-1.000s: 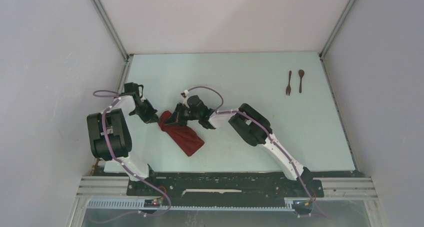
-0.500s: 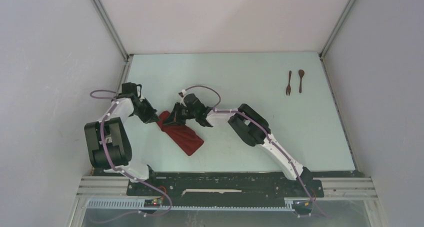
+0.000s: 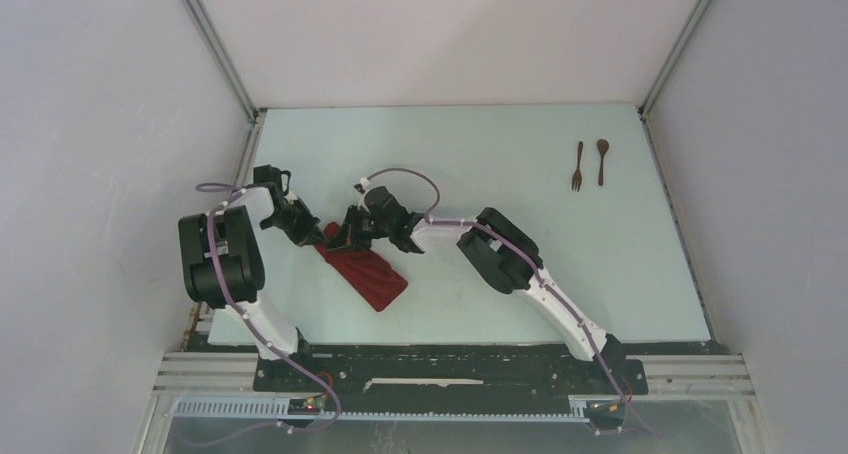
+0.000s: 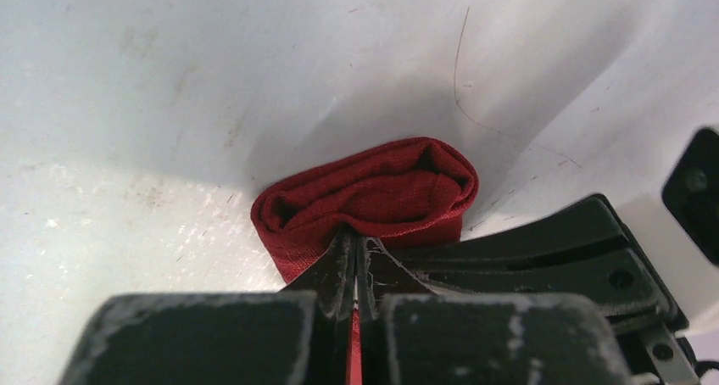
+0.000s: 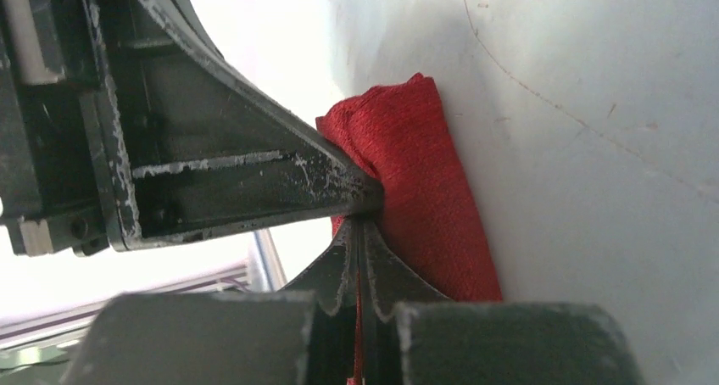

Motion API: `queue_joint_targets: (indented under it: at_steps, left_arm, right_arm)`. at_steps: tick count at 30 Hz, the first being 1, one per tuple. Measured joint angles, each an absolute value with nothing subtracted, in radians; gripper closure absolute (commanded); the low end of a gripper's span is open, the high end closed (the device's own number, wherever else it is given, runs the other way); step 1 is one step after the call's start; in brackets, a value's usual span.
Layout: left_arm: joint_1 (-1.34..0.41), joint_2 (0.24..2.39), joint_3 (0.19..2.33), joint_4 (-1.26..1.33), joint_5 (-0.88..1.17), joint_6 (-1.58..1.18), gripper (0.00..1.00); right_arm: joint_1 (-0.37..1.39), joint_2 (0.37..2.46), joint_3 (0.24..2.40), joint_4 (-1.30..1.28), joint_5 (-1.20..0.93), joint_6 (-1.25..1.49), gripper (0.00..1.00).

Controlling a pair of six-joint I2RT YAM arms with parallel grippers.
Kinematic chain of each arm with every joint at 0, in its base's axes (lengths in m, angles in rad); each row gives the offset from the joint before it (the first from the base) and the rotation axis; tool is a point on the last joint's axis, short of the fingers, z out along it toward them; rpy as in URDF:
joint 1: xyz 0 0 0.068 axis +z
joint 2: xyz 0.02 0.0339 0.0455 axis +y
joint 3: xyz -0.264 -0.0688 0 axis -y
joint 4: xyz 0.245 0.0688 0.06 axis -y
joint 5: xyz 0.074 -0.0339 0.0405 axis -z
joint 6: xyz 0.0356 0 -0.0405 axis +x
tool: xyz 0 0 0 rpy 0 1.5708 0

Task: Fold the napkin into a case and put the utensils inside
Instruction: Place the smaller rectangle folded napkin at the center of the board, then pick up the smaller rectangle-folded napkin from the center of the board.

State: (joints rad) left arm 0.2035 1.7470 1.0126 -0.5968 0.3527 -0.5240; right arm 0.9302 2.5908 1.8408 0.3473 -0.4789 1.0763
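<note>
Though unclear overhead, wrist views show case [image 4: 373,190] pinched.

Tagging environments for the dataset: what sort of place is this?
Probably a lab test cell, not a home: bare white panel walls in aluminium framing, left arm and right arm bolted to a mounting rail at a pale table, only a napkin, fork and spoon as props.

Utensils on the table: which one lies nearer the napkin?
The fork, the tined one: it is the left of the pair, on the side facing the napkin. The round-bowled spoon lies beside it, farther to the right.
</note>
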Motion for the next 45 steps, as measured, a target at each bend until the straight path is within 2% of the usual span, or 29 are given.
queue_joint_targets:
  at_steps: [2,3,4,8,13,15,19,23,29,35,37,39,42,45]
  left_arm:
    - [0.205,1.758,1.024,-0.609,0.355,-0.524,1.0]
    - [0.207,1.763,1.028,-0.614,0.359,-0.524,1.0]
    - [0.211,1.768,1.031,-0.617,0.364,-0.524,1.0]
    - [0.223,1.779,1.037,-0.625,0.385,-0.524,1.0]
    - [0.226,1.782,1.039,-0.626,0.392,-0.524,1.0]
    - [0.226,1.785,1.042,-0.629,0.393,-0.524,1.0]
    - [0.228,1.788,1.044,-0.632,0.397,-0.524,1.0]
    - [0.228,1.788,1.044,-0.632,0.397,-0.524,1.0]
    - [0.228,1.788,1.045,-0.632,0.397,-0.524,1.0]
    - [0.228,1.788,1.046,-0.633,0.397,-0.524,1.0]
    - [0.228,1.788,1.046,-0.633,0.397,-0.524,1.0]
    - [0.228,1.788,1.046,-0.633,0.397,-0.524,1.0]
    - [0.228,1.783,1.046,-0.635,0.392,-0.523,0.91]
    - [0.224,1.75,1.038,-0.636,0.356,-0.523,0.74]
  right_arm:
    - [0.932,2.571,1.835,0.311,-0.468,1.034,0.94]
    - [0.933,2.555,1.834,0.278,-0.466,1.005,0.85]
    - [0.933,2.537,1.832,0.238,-0.465,0.971,0.81]
    - [0.932,2.4,1.766,0.075,-0.471,0.828,0.46]
    - [0.923,2.159,1.712,-0.154,-0.51,0.567,0.17]
    - [0.932,2.053,1.688,-0.253,-0.454,0.401,0.11]
    - [0.974,1.952,1.683,-0.384,-0.311,0.148,0.07]
    - [1.018,1.986,1.716,-0.501,-0.218,0.018,0.1]
    - [1.075,2.14,1.807,-0.645,-0.054,-0.089,0.22]
    - [1.136,2.202,1.851,-0.706,0.054,-0.131,0.36]
    - [1.153,2.206,1.862,-0.71,0.078,-0.135,0.47]
    - [1.166,2.207,1.872,-0.715,0.101,-0.142,0.63]
    - [1.183,2.214,1.888,-0.715,0.149,-0.147,0.74]
    - [1.19,2.229,1.902,-0.714,0.189,-0.141,0.76]
